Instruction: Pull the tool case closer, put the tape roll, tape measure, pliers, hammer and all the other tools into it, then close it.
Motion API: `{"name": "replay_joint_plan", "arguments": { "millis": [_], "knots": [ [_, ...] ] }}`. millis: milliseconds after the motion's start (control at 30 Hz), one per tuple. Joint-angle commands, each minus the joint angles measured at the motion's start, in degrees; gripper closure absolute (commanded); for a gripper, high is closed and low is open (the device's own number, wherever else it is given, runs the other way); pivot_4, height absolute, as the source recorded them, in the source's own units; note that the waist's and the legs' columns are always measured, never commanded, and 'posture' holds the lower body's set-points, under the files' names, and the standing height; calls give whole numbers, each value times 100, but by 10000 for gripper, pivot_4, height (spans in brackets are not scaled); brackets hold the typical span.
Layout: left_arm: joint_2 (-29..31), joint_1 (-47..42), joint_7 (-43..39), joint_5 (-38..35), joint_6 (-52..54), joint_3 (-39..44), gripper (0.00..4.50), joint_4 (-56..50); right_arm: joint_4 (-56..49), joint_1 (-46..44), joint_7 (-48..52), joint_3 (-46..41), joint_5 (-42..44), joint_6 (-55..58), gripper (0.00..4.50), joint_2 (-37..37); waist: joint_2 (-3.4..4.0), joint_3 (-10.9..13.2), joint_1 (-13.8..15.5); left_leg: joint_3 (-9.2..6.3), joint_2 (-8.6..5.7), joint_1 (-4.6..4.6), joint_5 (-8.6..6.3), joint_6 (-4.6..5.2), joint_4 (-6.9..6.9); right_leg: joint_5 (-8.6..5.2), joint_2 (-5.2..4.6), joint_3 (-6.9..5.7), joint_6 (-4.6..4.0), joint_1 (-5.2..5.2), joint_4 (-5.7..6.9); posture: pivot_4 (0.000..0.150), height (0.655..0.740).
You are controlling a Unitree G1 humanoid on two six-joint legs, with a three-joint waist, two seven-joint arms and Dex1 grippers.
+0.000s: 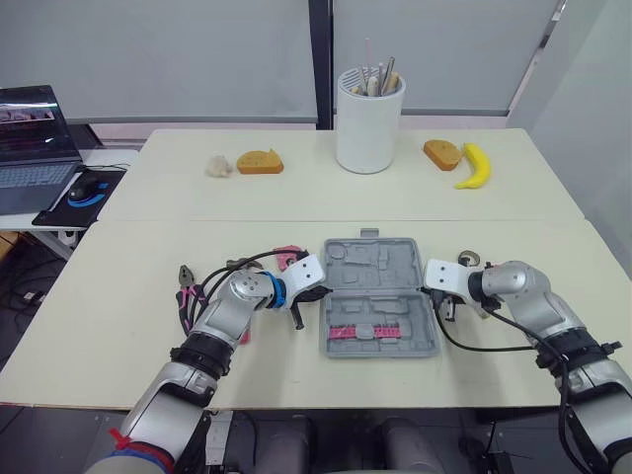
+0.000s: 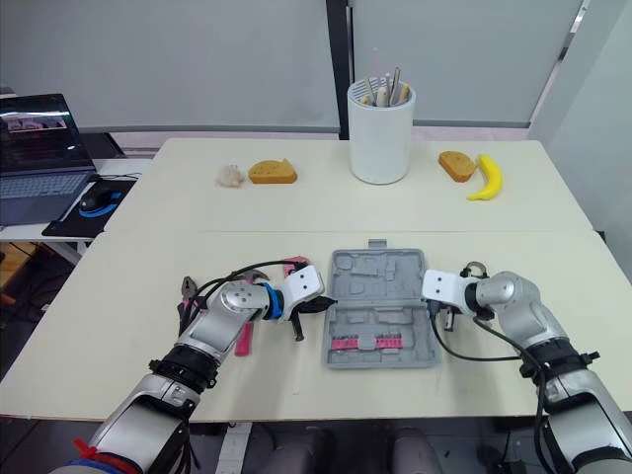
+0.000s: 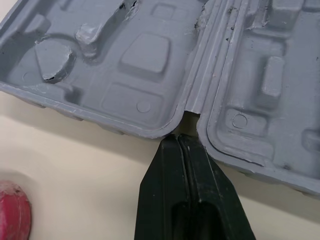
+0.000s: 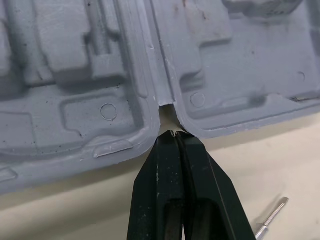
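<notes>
Open grey plastic tool case (image 1: 380, 259) looks mostly unfilled (pink-handled pliers (image 1: 186, 294) lie outside); left end effector (image 3: 178, 139) and right end effector (image 4: 173, 134) pinched shut, empty.

open tool case (image 2: 380, 286) on the table (image 2: 118, 296) (pliers (image 2: 188, 290) to its left).

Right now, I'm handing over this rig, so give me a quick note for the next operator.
Left gripper: shut, tips at the left hinge notch of the tool case. Right gripper: shut, at the right hinge notch. Case lies open between them, a pink strip in its near half. Pliers and a pink tool lie left of it on the table. Still to do: load tools, close case.
</notes>
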Motion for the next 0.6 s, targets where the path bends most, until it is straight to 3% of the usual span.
{"name": "replay_joint_plan", "arguments": {
  "millis": [33, 600],
  "knots": [
    [18, 177, -306, -69, -27, -200, 45000, -620, -807, 256, 158, 43, 276, 183, 44884, 125, 0, 0, 0, 0, 0, 0, 0, 0, 0, 0, 0, 0, 0, 0, 0, 1500, 7400],
    [149, 1155, -541, -163, 760, -359, 45000, -2093, -2419, 1319, 74, -236, 409, 1072, 44884, -100, 1, 0, 28, -5, -2, -1, -1, 1, 0, 0, -3, 2, 0, 5, -8, 1500, 7400]
  ]
}}
